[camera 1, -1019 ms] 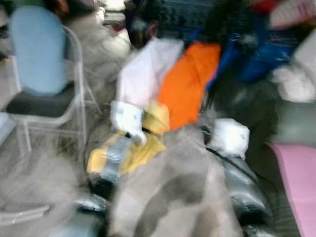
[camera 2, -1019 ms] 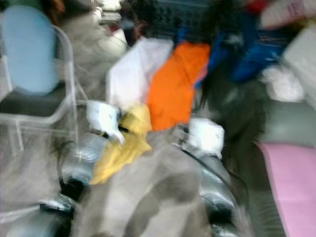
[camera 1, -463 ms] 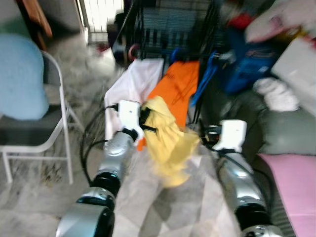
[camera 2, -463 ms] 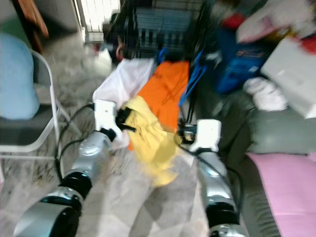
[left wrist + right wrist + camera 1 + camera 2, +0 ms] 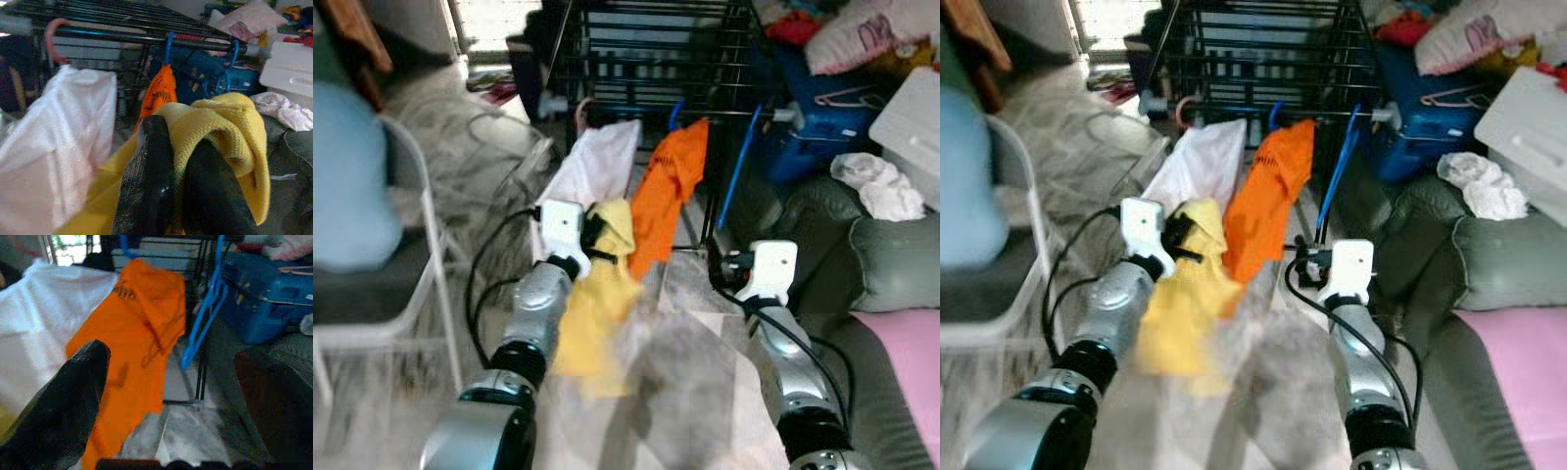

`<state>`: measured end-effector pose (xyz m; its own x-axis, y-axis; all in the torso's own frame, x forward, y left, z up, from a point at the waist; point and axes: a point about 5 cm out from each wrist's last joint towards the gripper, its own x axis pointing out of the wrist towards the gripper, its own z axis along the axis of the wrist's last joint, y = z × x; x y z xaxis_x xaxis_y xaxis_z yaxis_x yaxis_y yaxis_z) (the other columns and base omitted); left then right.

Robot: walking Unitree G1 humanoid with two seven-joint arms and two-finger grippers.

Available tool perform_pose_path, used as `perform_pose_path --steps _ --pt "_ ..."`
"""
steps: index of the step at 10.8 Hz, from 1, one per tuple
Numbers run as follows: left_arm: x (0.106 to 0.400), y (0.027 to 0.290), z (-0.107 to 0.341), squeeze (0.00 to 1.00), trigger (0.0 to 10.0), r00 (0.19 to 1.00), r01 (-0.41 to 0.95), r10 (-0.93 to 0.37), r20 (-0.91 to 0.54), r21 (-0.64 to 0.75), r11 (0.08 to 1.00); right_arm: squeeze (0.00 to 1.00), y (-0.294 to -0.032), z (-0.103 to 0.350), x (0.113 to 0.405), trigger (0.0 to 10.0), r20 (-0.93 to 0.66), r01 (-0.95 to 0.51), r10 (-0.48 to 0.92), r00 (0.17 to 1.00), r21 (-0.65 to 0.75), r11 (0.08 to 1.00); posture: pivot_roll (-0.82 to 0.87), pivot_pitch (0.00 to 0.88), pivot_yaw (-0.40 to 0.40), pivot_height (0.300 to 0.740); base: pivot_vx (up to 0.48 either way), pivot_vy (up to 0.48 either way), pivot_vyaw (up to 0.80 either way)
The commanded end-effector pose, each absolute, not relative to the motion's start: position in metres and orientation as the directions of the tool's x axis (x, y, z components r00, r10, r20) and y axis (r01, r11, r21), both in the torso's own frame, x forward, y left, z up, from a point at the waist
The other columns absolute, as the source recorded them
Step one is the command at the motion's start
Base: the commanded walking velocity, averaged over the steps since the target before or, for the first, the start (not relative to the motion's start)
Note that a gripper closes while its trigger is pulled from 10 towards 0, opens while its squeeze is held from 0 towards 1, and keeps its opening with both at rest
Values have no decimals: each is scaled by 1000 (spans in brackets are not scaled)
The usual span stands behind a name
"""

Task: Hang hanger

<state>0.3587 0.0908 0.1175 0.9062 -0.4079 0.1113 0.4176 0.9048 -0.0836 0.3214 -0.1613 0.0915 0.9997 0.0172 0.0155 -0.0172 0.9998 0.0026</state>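
Two garments, white [image 5: 592, 166] and orange [image 5: 668, 191], sit farther off than half a second ago, with more of the black rack [image 5: 646, 59] in view: camera shift, not theirs. Yellow cloth [image 5: 592, 304] now hangs straight down from the left gripper [image 5: 173, 161] instead of billowing toward the right arm. Left arm reaches forward, raised, gripper just short of the white and orange garments; fingers [image 5: 149, 171] pressed together, pinching the yellow cloth's top fold. Hanger inside that cloth: cannot tell. Right arm extended forward beside it, right gripper [image 5: 1307, 266] pointing at the rack's lower frame, fingers [image 5: 63, 406] spread wide apart, holding nothing. Blue hangers [image 5: 205, 308] hook over the rack's front bar, next to the orange garment.
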Motion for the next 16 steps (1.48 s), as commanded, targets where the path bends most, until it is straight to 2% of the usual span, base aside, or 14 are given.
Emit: perform_pose_path --steps 1,4,5,9,16 --pt "361 83 128 0 10000 889 445 -432 153 -62 893 0 -169 98 323 10000 41 13 -13 999 -10 1000 -190 0 -10 740 398 270 0" --pt "361 85 128 0 10000 887 448 -435 156 -56 892 0 -169 99 325 10000 46 30 -30 999 -12 999 -185 0 -8 740 418 89 0" --pt "361 85 127 0 10000 888 446 -434 149 -55 893 0 -176 102 325 10000 69 83 -81 994 -21 996 -185 0 -8 740 435 0 0" --pt "358 84 125 0 10000 885 453 -442 145 -50 890 0 -184 105 326 10000 82 141 -138 987 -32 989 -179 2 -7 740 383 0 -756" --pt "355 90 119 0 10000 897 432 -423 130 -49 900 0 -178 104 328 10000 50 32 -30 998 -53 998 -168 51 -11 740 0 0 0"
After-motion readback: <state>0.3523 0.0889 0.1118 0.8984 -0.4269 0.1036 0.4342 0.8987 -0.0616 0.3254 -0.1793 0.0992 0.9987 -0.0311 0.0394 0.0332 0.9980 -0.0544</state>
